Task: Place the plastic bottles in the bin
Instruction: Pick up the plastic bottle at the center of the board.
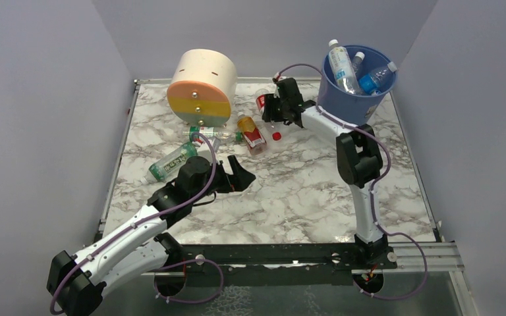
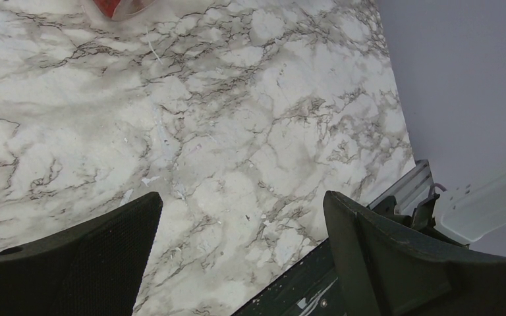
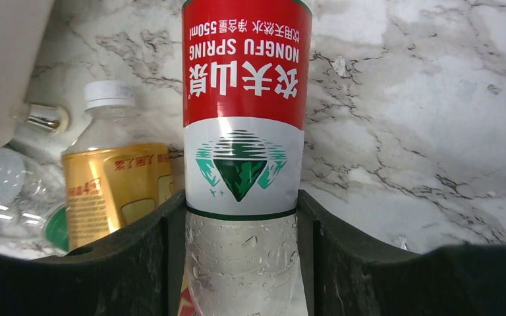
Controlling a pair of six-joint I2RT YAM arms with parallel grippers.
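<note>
My right gripper (image 1: 271, 110) is shut on a clear bottle with a red Nongfu Spring label (image 3: 244, 79), which also shows in the top view (image 1: 262, 101), low over the table left of the blue bin (image 1: 342, 105). The right wrist view shows both fingers (image 3: 141, 250) pressed against the bottle's sides. The bin holds three bottles (image 1: 349, 69). An orange-tinted bottle (image 1: 252, 131) lies just beside the held one, also in the right wrist view (image 3: 115, 187). Two green-labelled bottles (image 1: 171, 161) (image 1: 205, 135) lie at the left. My left gripper (image 1: 245, 172) is open and empty over bare marble (image 2: 242, 201).
A cream, orange and yellow cylinder (image 1: 201, 87) lies on its side at the back left, close to the bottles. A red cap (image 1: 276, 136) sits near the orange-tinted bottle. Grey walls enclose the marble table (image 1: 303, 191). The front rail (image 2: 342, 276) shows under my left gripper.
</note>
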